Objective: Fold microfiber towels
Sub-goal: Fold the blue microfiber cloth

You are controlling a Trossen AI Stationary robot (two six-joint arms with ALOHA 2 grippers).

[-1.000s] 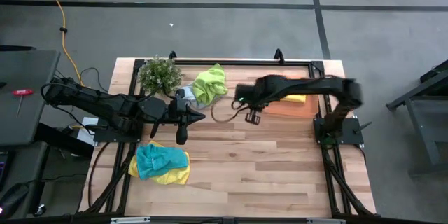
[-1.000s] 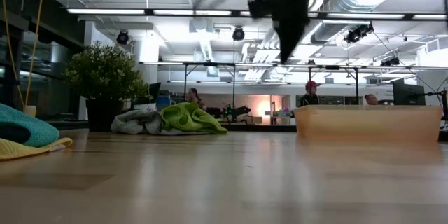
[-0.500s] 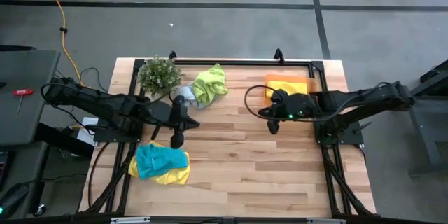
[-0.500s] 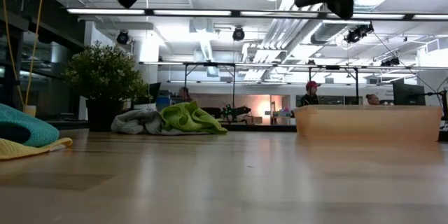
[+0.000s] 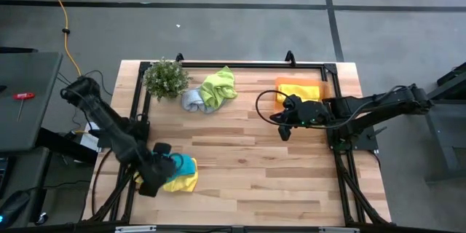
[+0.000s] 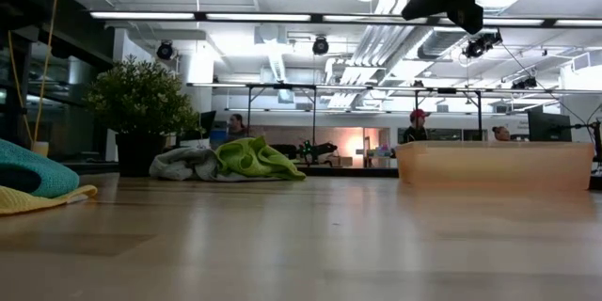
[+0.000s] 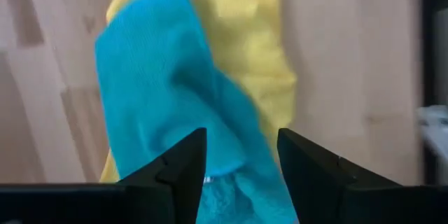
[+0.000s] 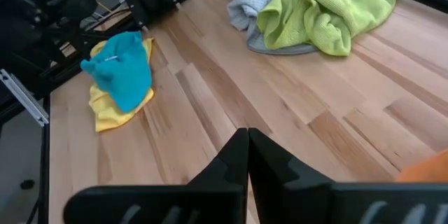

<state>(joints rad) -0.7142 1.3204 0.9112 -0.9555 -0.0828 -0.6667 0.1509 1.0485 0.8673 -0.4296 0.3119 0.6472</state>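
A teal blue towel (image 5: 183,164) lies crumpled on a yellow towel (image 5: 183,183) near the table's near left corner. My left gripper (image 5: 154,178) hangs over this pile, pointing down. Its fingers are open, and the teal towel (image 7: 161,77) and the yellow one (image 7: 252,42) show beyond them; I cannot tell whether they touch the cloth. A lime green towel (image 5: 220,87) lies partly on a pale grey-blue one (image 5: 191,100) at the far side. My right gripper (image 5: 284,132) is shut (image 8: 248,136) and hovers above the table right of the middle, holding nothing.
A small leafy plant (image 5: 166,79) stands at the far left, beside the grey-blue towel. An orange tray (image 5: 320,91) with yellow cloth (image 5: 297,87) in it sits at the far right, behind my right gripper. Bare wood stretches across the table's middle and near right.
My left gripper has swung from beside the green and grey-blue towels toward the table's near left corner, sunk, and tipped to point down over the teal and yellow pile. My right gripper has drawn back from the middle toward the right edge, then kept still. No towel has moved.
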